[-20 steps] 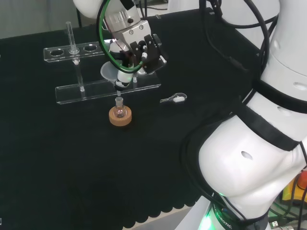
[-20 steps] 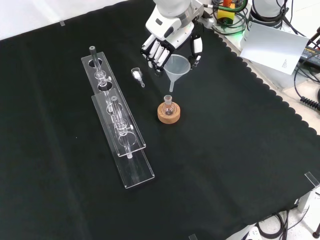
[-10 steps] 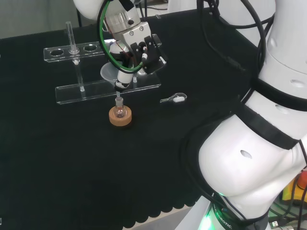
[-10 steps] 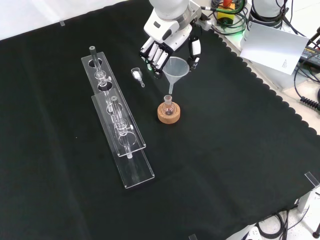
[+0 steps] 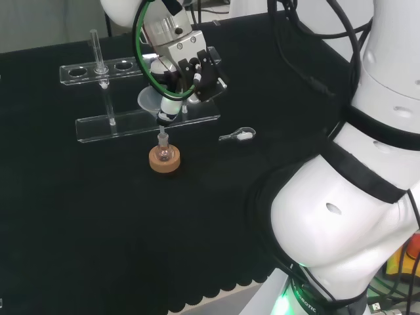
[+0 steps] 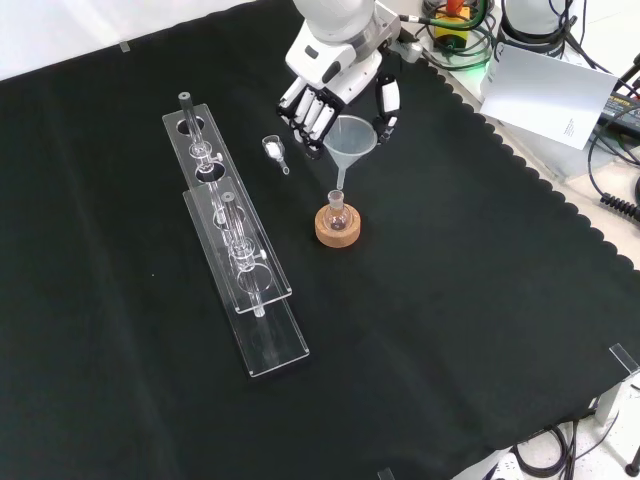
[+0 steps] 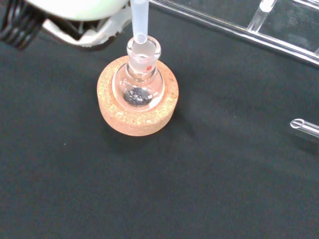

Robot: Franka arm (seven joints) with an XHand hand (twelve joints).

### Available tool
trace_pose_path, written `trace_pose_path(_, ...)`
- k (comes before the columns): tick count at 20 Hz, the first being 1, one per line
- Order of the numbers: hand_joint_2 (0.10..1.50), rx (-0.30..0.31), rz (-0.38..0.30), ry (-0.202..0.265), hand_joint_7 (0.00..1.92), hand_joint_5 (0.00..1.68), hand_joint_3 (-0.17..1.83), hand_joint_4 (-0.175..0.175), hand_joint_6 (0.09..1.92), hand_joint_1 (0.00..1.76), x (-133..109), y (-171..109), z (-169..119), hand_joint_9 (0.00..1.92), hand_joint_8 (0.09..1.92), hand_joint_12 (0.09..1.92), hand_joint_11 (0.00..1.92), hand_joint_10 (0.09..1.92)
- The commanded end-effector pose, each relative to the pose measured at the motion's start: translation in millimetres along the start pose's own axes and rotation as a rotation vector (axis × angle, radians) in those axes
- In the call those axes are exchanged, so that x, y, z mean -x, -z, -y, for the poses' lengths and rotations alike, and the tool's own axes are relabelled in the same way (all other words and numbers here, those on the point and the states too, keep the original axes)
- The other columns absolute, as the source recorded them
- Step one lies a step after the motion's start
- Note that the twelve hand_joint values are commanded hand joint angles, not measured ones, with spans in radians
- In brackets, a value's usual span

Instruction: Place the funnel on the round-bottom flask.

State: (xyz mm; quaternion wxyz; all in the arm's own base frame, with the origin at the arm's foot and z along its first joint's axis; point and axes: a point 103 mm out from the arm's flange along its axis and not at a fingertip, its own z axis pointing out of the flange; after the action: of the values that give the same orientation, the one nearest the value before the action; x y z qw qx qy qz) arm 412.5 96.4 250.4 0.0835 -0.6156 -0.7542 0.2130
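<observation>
robot hand [image 6: 335, 85] fingers curled round funnel [image 6: 352, 138], stem tip just above round-bottom flask [image 7: 138, 82] on cork ring [image 6: 338, 227], small scoop [image 6: 274, 151] beside, clear racks [image 6: 232, 240] further off, red flask marking unreadable

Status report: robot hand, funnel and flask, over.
Robot hand shut on funnel. Funnel stem just above neck of flask, not seated. Flask upright on cork ring. Nothing in the way.

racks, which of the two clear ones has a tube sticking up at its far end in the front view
The rack farther from the camera: a tube stands at its far end. The nearer rack has its tubes mid-length.
</observation>
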Motion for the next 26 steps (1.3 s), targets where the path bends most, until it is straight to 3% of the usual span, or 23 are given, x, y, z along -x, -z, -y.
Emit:
trace_pose_path(1,0.64,-0.011,0.004,0.004,0.58,0.56,0.78,-0.023,0.9,0.92,-7,-7,-10,0.49,0.86,1.43,0.05,0.62)
trace_pose_path(18,0.64,-0.023,-0.06,0.017,0.58,0.56,0.79,-0.023,0.9,0.92,10,-6,-12,0.49,0.87,1.43,0.05,0.62)
trace_pose_path(26,0.64,-0.025,-0.059,-0.001,0.58,0.56,0.79,-0.024,0.9,0.92,15,-9,-12,0.49,0.87,1.43,0.05,0.62)
